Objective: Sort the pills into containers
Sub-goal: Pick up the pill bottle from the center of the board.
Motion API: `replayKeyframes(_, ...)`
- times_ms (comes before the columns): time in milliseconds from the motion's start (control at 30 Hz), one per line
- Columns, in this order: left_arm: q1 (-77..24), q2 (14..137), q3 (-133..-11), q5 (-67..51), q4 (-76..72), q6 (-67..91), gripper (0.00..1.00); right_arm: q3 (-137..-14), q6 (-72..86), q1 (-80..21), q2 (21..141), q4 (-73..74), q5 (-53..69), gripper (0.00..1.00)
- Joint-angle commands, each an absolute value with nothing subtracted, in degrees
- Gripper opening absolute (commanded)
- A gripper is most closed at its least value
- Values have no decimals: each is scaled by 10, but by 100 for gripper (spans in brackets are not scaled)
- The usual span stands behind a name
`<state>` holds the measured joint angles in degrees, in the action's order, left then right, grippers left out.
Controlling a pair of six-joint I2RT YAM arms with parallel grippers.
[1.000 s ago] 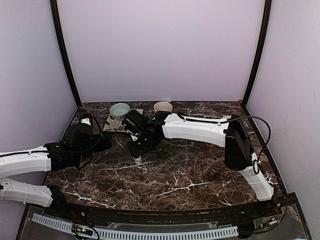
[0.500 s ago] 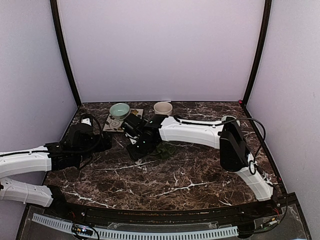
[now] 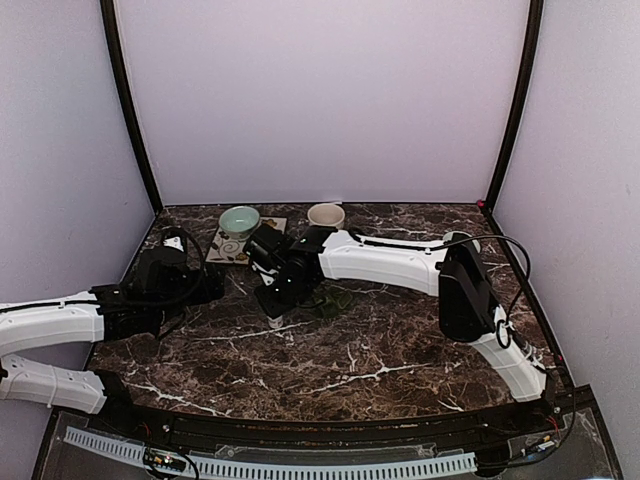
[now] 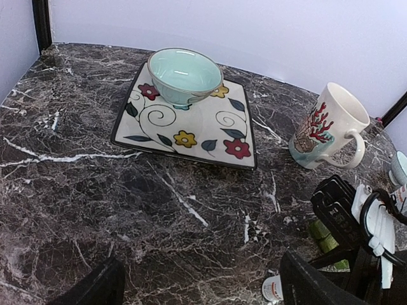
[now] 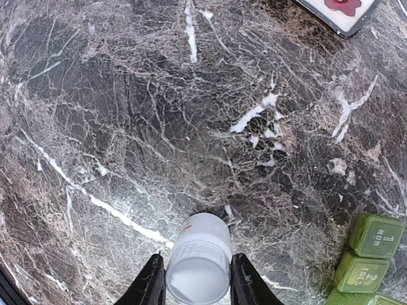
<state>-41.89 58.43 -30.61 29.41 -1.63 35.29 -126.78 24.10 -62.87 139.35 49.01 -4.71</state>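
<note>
One dark marble table (image 3: 400, 350) is seen, and two white-and-black arms are stretched over it: the left arm (image 3: 60, 325) along the left edge, the right arm (image 3: 390, 262) reaching across to the middle. One square flowered plate (image 4: 191, 130) is set near the back left, and one pale green bowl (image 4: 184, 75) is stood on its far part. One cream mug (image 4: 327, 127) with a red pattern is placed to the right of the plate, apart from it. One dark green pill box (image 5: 375, 235) is laid on the table just right of the right gripper (image 5: 198, 267); four of its lidded compartments are counted in the right wrist view, the lower two cut off by the edge. One white bottle (image 5: 200, 244) is stood upright on the marble near the pill box, not touching it, and is pinched at both sides by the right gripper. The left gripper (image 4: 200, 273) is spread wide, with nothing held between its fingers.
</note>
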Motion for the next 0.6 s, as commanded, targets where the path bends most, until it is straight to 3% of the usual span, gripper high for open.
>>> replayKeyframes(0,-415,585,-308,290,-25,358,87,-1288,237,-626,1407,499,-47,35)
replayKeyframes(567,-415,590,-309,286,-22,360,86,-1287,234,-626,1413,503,-42,34)
